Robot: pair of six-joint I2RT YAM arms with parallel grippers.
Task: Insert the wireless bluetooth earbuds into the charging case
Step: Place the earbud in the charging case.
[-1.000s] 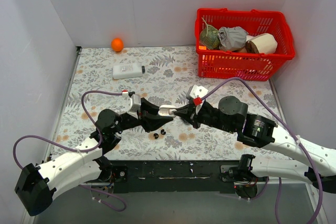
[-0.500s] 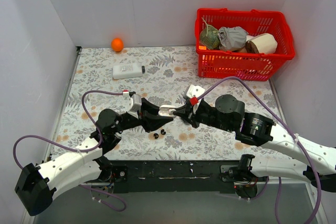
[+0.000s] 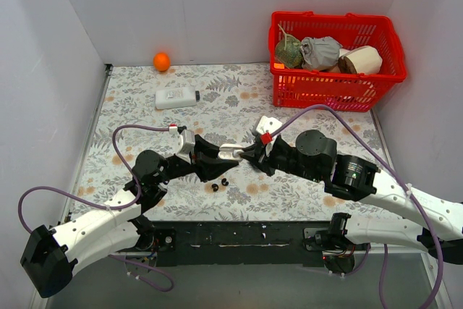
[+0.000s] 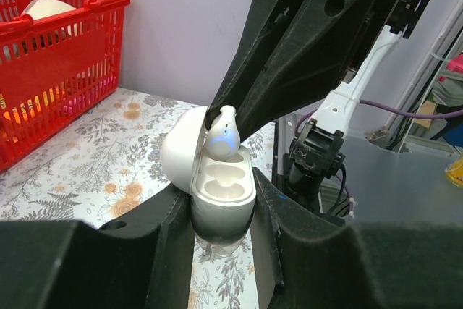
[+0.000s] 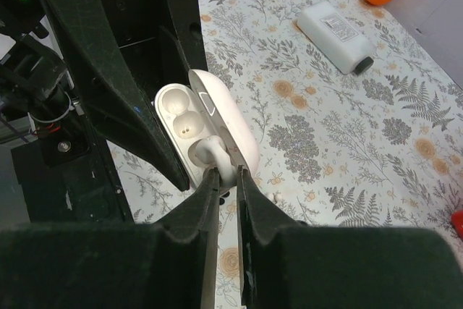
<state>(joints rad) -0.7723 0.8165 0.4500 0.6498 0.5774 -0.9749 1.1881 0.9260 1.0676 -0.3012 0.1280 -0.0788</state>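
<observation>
My left gripper is shut on the white charging case, its lid open and both sockets empty. My right gripper is starting to open around the stem of a white earbud. The earbud's head, with a blue light, touches the case's far socket. The case also shows in the right wrist view, and in the top view between the two grippers. Two tiny black rounded buds lie on the table just in front of the grippers. A small white piece lies on the table beside the case.
A red basket with several items stands at the back right. A white bottle lies at the back left, and an orange ball sits by the back wall. The flowered tablecloth covers the table.
My right gripper has started to open around the white earbud. The left gripper and the case have stayed put.
</observation>
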